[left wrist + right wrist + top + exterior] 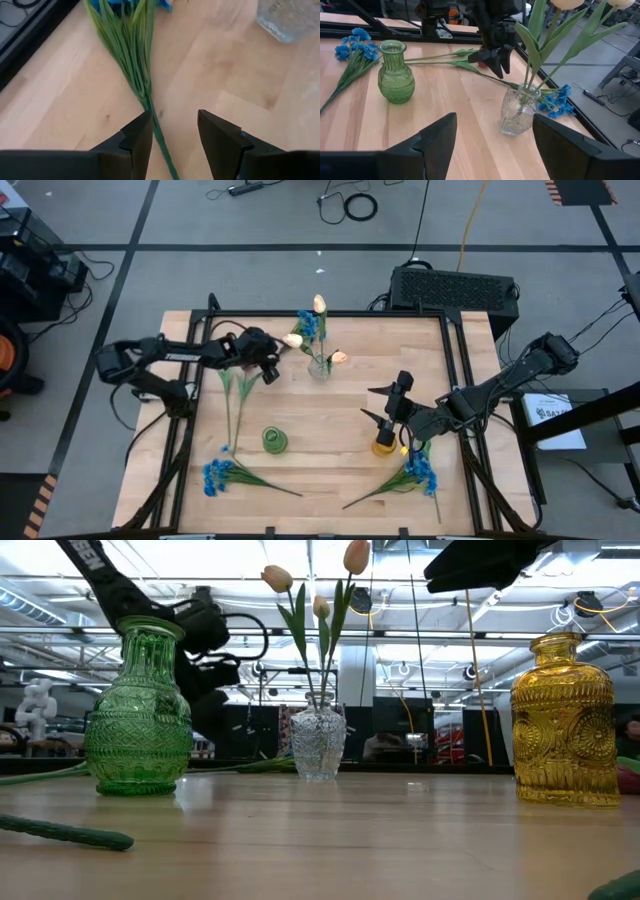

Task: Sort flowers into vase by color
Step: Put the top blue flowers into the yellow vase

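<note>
My left gripper point(175, 117) is open and points down at the table left of the clear vase point(320, 366). Its fingers stand on either side of a leafy green stem point(150, 100) that lies flat and runs to a blue bloom point(560, 96) beside that vase. Cream-peach tulips point(300, 600) stand upright in the clear vase. More blue flowers lie at the near left point(215, 475) and near right point(420, 472). My right gripper point(495, 122) is open and hovers above the yellow vase point(385, 442), holding nothing. Dark red tulips do not plainly show.
A green vase point(275, 440) stands near the table's middle, toward the near edge. Two more leafy stems point(238, 385) lie left of the left gripper. A black frame point(455, 340) runs around the table top. Bare wood lies between the three vases.
</note>
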You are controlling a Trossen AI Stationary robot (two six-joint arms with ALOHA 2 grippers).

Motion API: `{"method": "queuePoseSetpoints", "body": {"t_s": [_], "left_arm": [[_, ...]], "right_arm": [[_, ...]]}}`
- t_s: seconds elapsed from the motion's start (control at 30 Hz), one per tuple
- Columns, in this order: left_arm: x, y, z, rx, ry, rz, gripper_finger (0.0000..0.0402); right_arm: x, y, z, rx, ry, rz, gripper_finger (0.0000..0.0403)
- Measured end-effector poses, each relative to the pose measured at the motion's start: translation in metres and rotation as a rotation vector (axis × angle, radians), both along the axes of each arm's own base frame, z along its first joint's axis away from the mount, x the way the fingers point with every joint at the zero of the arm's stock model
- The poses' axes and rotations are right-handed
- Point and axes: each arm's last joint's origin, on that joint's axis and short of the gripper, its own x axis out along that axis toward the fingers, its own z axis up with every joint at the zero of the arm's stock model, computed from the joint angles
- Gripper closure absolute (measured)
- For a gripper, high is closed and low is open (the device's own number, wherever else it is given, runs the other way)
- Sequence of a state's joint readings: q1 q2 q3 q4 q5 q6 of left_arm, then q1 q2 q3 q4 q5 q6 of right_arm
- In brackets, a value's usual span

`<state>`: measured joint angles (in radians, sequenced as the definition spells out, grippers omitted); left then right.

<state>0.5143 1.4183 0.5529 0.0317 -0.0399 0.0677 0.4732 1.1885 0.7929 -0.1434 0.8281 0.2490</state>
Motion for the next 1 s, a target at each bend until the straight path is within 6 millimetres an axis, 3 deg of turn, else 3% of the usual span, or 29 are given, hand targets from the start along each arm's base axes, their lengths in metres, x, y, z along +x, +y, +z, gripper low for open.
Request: {"method": "queuePoseSetpoints", "body": {"t_s": [0.33, 0.57, 1.0], "left_arm": [[0.001, 0.018, -0.031, -0.065, 0.045, 0.01, 0.0217], [0.003, 0.023, -0.037, -0.064, 0.031, 0.014, 0.0222], [0.0, 0.027, -0.038, -0.053, 0.039, 0.017, 0.0375]], "right_arm": [[0.0, 0.0, 0.0, -0.005, 0.006, 0.001, 0.015], [0.0, 0.0, 0.0, -0.005, 0.005, 0.001, 0.015], [-0.001, 0.0, -0.001, -0.012, 0.015, -0.002, 0.015]]}}
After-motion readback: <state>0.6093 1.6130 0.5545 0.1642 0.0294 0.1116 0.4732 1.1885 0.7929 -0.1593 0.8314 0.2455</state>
